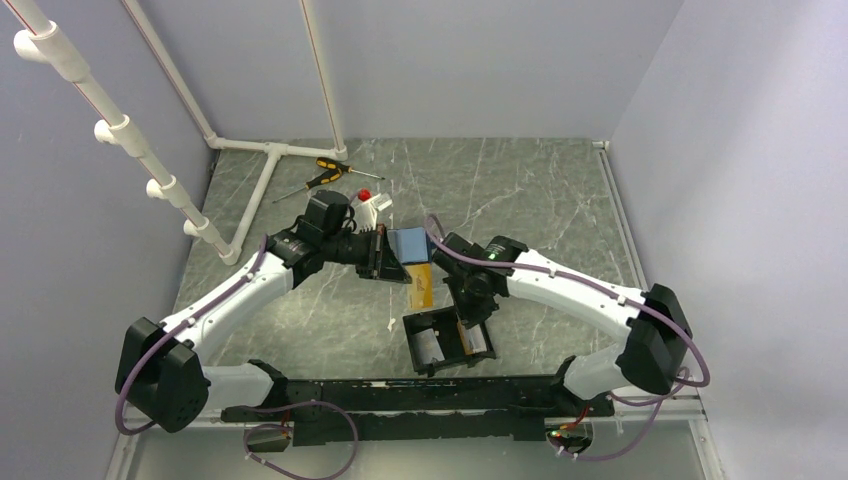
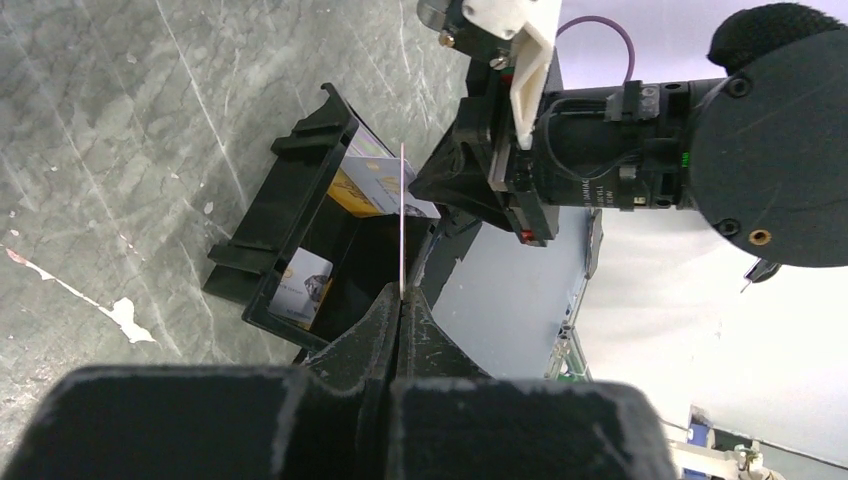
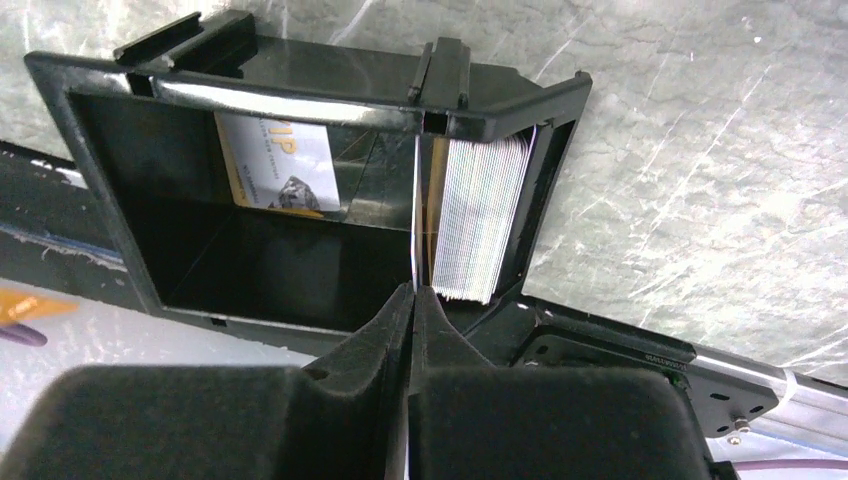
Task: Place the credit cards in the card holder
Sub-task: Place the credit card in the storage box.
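right gripper [image 3: 413, 290], like left gripper [image 2: 398, 300], is pinching a card [image 3: 416, 200] edge-on; it should be sliding straight down, seemingly beside the stack [image 3: 480, 220] in the holder [image 3: 95, 160].

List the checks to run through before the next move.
1. Grip of right gripper on right-held card: ok, fingers shut.
2. Position of right-held card over the card holder opening: ok.
3. Free room beside the card stack: ok.
4. Grip of left gripper on left-held card: ok, fingers shut.
5. Gap between the two held cards: cannot tell.
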`<state>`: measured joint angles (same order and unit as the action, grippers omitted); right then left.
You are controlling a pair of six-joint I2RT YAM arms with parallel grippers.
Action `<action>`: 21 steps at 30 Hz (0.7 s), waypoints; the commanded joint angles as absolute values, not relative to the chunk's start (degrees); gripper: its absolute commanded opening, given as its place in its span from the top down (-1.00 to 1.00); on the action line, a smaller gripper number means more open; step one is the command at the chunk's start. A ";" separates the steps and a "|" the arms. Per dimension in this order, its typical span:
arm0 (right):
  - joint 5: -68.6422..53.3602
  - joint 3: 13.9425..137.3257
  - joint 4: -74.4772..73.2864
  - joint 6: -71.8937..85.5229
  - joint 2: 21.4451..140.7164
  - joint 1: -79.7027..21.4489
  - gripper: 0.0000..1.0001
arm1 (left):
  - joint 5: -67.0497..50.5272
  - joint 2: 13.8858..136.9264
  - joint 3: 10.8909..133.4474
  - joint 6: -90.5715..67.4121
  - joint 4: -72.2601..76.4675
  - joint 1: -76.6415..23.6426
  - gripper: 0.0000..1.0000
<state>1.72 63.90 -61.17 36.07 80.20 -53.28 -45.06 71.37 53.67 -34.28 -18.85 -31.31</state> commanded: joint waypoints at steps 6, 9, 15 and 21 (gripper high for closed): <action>5.44 63.69 -58.58 35.33 83.71 -53.05 0.78 | -46.30 72.02 53.83 -34.96 -21.20 -27.49 1.00; 6.18 63.19 -58.70 35.70 84.11 -53.09 0.78 | -46.97 72.07 53.56 -35.07 -21.12 -26.30 1.00; 6.33 70.00 -60.70 34.18 78.72 -52.55 0.70 | -50.96 71.48 51.79 -36.26 -14.76 -24.34 1.00; -24.98 65.77 -33.01 31.93 71.54 -38.13 -0.04 | -60.04 73.30 49.13 -42.97 2.74 -19.78 1.00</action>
